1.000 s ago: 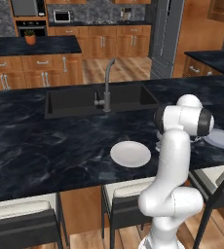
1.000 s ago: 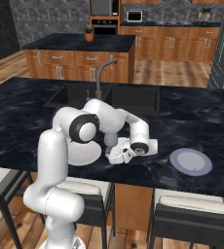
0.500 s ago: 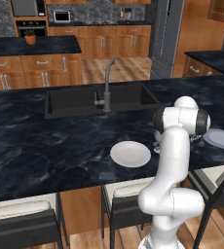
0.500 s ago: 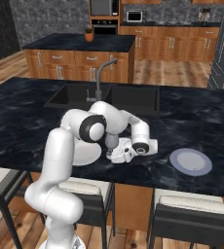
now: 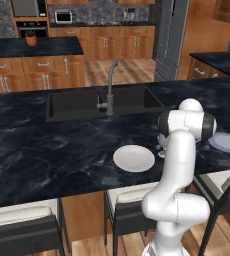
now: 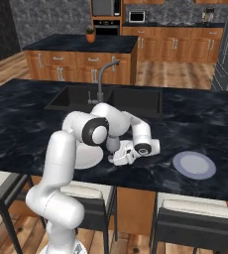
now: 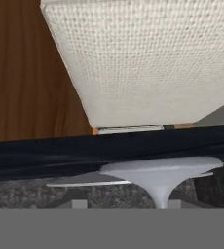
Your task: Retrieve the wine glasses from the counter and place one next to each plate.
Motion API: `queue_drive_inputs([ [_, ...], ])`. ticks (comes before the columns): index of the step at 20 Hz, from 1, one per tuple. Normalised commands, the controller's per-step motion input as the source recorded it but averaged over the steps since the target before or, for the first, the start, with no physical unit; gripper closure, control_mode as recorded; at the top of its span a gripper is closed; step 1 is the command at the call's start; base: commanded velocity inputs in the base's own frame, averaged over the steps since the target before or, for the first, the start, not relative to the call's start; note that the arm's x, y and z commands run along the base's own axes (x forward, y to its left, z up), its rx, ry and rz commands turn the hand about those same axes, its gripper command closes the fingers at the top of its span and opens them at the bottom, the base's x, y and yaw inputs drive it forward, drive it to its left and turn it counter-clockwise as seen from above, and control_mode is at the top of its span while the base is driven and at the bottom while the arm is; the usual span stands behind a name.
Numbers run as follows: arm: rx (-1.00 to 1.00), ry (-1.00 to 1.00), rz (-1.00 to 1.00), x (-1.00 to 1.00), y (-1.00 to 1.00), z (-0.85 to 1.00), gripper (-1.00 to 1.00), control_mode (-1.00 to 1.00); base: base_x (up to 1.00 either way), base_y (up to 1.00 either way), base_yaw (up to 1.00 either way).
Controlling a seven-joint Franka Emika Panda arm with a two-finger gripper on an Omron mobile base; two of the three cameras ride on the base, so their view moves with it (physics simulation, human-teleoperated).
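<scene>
Beside the white plate (image 5: 133, 158), on its right, a grey wine glass (image 5: 162, 144) stands upright near the black marble counter's (image 5: 57, 150) front edge. My gripper (image 6: 117, 158) lies low over the counter between the white plate (image 6: 85, 158) and the bluish plate (image 6: 194, 164). In the hand view the glass's round foot (image 7: 158, 172) and stem run down between the fingertips (image 7: 175, 204), and the gripper (image 7: 126, 204) looks open. The bluish plate (image 5: 227, 142) sits further right. The second wine glass is out of view.
A sink (image 5: 82, 102) with a tall faucet (image 5: 110, 85) lies behind the plates. Cushioned stools (image 5: 22, 220) line the counter's front; one cushion (image 7: 148, 58) and wooden floor (image 7: 26, 68) show past the edge. A second counter (image 6: 81, 42) stands further back.
The arm's elbow has swung slightly and the hand has eased a little toward the white plate. Both plates keep their places.
</scene>
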Motion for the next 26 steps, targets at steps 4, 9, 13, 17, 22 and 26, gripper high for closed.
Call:
queue_drive_inputs([
  [4,0.0,0.11,0.03,-0.03,0.0,-0.07,-1.0,-1.0,0.0,0.0,0.0],
  [9,0.0,0.07,0.0,0.0,-0.04,0.0,-1.0,-1.0,0.0,0.0,0.0],
  [13,0.0,0.05,0.0,0.0,-0.18,0.0,-1.0,-1.0,0.0,0.0,0.0],
  [17,0.0,0.05,0.0,-0.01,-0.25,0.0,-1.0,-1.0,0.0,0.0,0.0],
  [22,0.0,-0.05,-0.02,-0.26,-0.16,0.11,-1.0,-1.0,0.0,0.0,0.0],
  [26,0.0,-0.11,-0.07,-0.24,-0.36,0.11,-1.0,-1.0,0.0,0.0,0.0],
])
